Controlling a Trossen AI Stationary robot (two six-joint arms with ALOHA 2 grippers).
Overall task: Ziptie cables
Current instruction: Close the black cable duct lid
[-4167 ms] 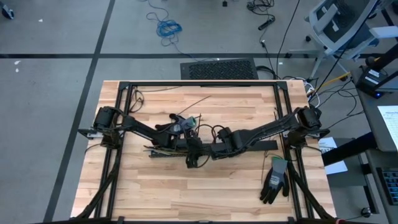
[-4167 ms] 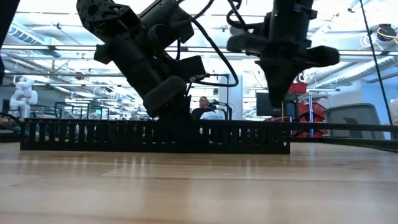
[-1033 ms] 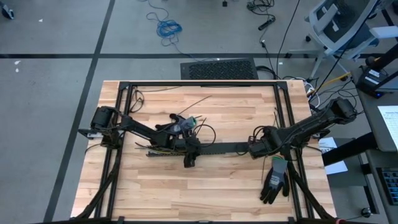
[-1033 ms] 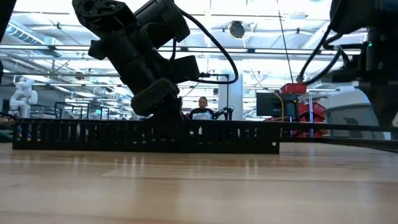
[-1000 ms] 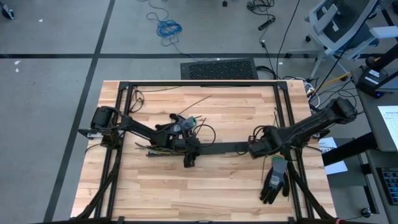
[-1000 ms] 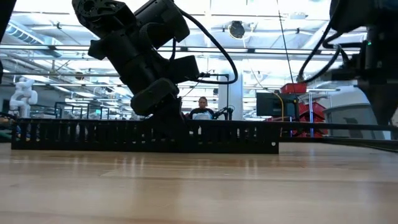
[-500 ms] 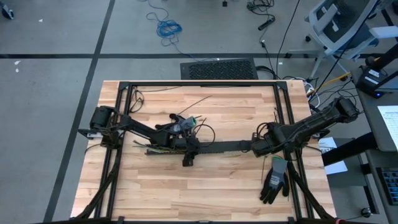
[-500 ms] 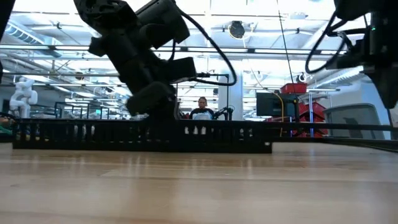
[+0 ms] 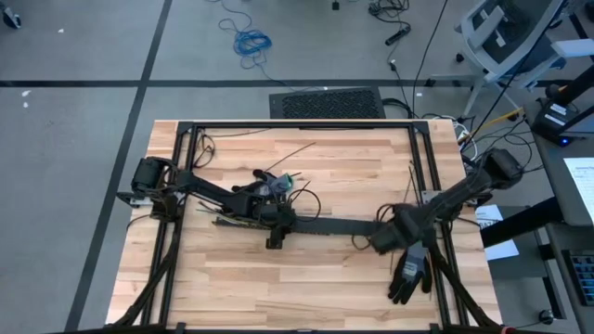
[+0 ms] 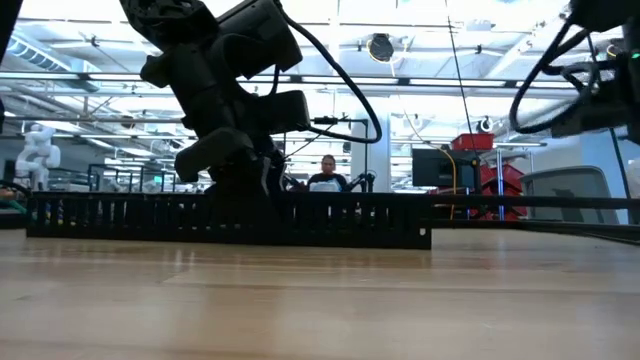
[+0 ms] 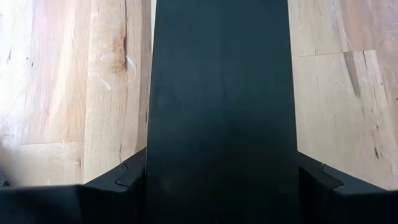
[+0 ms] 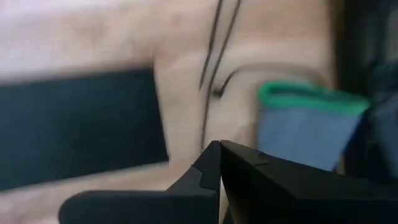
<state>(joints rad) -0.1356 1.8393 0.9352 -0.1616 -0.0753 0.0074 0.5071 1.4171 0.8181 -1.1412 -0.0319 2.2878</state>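
The left tool (image 9: pixel 275 239) grips the long black slotted duct (image 9: pixel 325 225) near its middle; in the left wrist view the duct (image 11: pixel 217 106) fills the space between both dark fingers (image 11: pixel 124 180), jaws set wide against its sides. The cables (image 9: pixel 237 221), a loose bundle of thin wires, lie on the wooden tabletop (image 9: pixel 306 278) just beside this tool, on the side toward the left arm's base. The right tool (image 9: pixel 376 243) hovers past the duct's far end with its fingers (image 12: pixel 211 168) pressed together, holding nothing, close to a grey-and-green glove (image 9: pixel 409 267)
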